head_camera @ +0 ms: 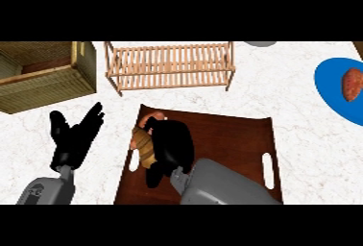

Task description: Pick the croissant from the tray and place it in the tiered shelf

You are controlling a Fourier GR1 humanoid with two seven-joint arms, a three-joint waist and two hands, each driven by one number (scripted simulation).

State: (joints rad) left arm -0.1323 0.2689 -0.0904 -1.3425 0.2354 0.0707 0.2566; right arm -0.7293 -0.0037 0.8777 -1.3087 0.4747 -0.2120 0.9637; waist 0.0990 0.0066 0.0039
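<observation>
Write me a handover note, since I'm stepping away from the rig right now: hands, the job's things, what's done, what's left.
Right hand: over the brown tray's left part, fingers curled on the croissant.
Left hand: open, resting over the counter left of the tray.
Croissant: on the tray, not visibly lifted.
Tiered shelf: wooden, beyond the tray, nothing visible on it.
Done: reach and grasp.
Left: lift, carry forward, set it in the shelf.

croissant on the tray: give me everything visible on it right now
The croissant is golden-brown with ridged, flaky-looking bands, lying lengthwise near the left edge of the dark wooden tray. Its top end looks paler and pinkish. The right hand covers its right side, fingers curled over it, so only the left strip shows. Whether it is lifted or resting on the tray cannot be told.
</observation>
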